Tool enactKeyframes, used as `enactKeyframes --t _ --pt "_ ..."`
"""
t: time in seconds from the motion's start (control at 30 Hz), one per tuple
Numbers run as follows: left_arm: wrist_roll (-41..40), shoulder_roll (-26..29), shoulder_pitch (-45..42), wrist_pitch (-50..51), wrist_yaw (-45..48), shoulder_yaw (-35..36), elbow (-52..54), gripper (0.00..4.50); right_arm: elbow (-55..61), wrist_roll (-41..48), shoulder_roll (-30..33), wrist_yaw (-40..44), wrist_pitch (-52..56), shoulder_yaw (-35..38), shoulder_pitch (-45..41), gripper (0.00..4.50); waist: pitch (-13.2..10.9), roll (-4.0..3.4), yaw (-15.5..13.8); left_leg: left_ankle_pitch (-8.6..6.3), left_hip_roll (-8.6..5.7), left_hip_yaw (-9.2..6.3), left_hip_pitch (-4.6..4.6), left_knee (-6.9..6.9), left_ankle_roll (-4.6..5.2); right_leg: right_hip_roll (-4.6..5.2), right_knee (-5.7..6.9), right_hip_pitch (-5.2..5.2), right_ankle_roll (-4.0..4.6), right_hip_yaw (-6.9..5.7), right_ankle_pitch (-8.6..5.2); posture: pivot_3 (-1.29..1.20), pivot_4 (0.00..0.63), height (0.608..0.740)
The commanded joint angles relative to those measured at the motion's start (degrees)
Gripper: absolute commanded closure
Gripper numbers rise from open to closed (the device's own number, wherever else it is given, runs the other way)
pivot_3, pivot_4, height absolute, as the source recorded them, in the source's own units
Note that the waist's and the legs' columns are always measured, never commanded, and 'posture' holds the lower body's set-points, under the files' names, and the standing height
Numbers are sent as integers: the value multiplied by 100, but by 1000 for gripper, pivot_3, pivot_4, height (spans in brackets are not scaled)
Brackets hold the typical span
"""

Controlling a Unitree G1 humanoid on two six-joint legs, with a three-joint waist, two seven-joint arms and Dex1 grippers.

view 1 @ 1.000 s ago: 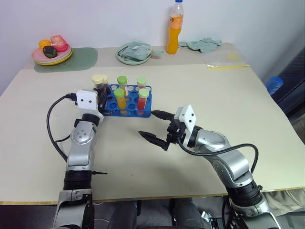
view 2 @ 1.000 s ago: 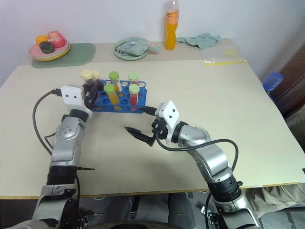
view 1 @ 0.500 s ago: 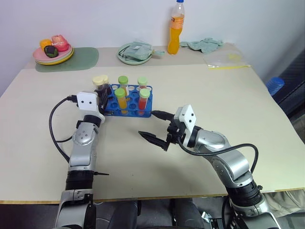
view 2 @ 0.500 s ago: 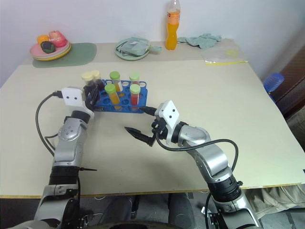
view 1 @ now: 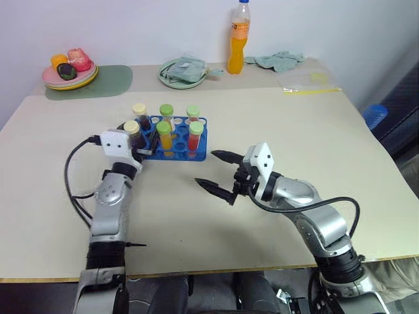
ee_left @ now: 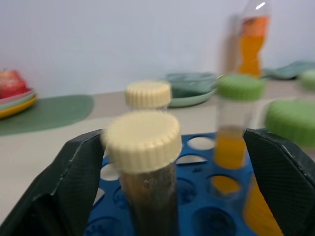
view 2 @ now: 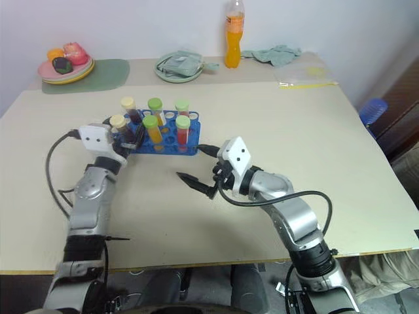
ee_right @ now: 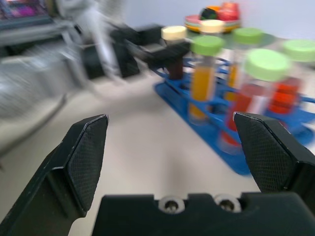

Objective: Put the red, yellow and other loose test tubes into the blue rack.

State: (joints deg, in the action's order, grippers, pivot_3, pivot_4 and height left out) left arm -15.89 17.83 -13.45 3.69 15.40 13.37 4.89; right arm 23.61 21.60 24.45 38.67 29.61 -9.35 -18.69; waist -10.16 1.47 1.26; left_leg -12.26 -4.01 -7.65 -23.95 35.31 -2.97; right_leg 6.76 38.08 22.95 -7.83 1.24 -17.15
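No readable brand, label or writing on any item; the orange drink bottle (view 1: 239, 38) at the top centre of the head view carries a label too small to read.

Left arm: forearm runs up the left of the frame, wrist at the near-left corner of the blue rack (view 1: 172, 139). Left tool (ee_left: 162, 196) has its fingers spread apart, one on each side of a cream-capped tube (ee_left: 145, 162) of dark liquid that stands in a rack hole; in the wrist view neither finger touches the tube.

Right arm: elbow at lower right, forearm angled toward frame centre. Right tool (view 1: 216, 171) points toward the rack, fingers wide apart and holding nothing, above bare tabletop (view 1: 275, 118), just below and right of the rack.

Rack sits left of centre on the tabletop. Standing in it:
- second cream-capped tube (view 1: 139, 114), dark contents, back-left corner
- two green-capped tubes with yellow-orange liquid (view 1: 163, 136)
- green-capped tube with red liquid (view 1: 195, 136)
- one more green-capped tube (view 1: 192, 114) in the back row, contents unclear

Surroundings, all well apart from the rack:
- stacked plates with fruit (view 1: 69, 70), upper left, beside a green mat (view 1: 101, 80)
- pale green plate holding a folded cloth (view 1: 183, 70), top centre
- crumpled green cloth (view 1: 278, 61), right of the bottle
- clear bag with a yellow strip (view 1: 309, 82), upper right
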Motion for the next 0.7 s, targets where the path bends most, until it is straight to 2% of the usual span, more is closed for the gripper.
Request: enactKeyframes --t 0.03,0.17,0.3,0.47,0.7 --pt "-777 612 418 703 516 579 905 268 457 342 450 244 94 632 71 0 0 -2 -12 0 0 1 0 -1 0 0 0 -1 0 1 0 0 150 740" --pt "-1411 1662 1356 1502 1422 1271 1275 268 209 701 1264 414 427 1831 403 0 -2 -3 -61 -4 -2 1 4 2 6 4 -16 -21 0 -2 0 0 150 740" --pt "-1478 2121 1937 1674 1938 1428 1217 268 -378 707 1891 733 320 2497 741 0 -3 -5 -70 -5 -2 13 15 -5 9 5 -19 -31 1 -4 -1 0 150 740" --pt "-1453 2191 2064 1696 2154 1457 988 268 -942 525 2185 953 -134 2772 987 0 -4 -9 -49 -9 4 24 46 -17 14 5 -38 -65 3 -6 -2 0 150 740" --pt "-1370 2022 1963 1691 2057 1281 971 268 -1113 396 2149 996 -398 2619 1037 0 -5 -10 -49 -9 9 18 46 -17 14 5 -39 -63 2 -1 -2 0 150 740"
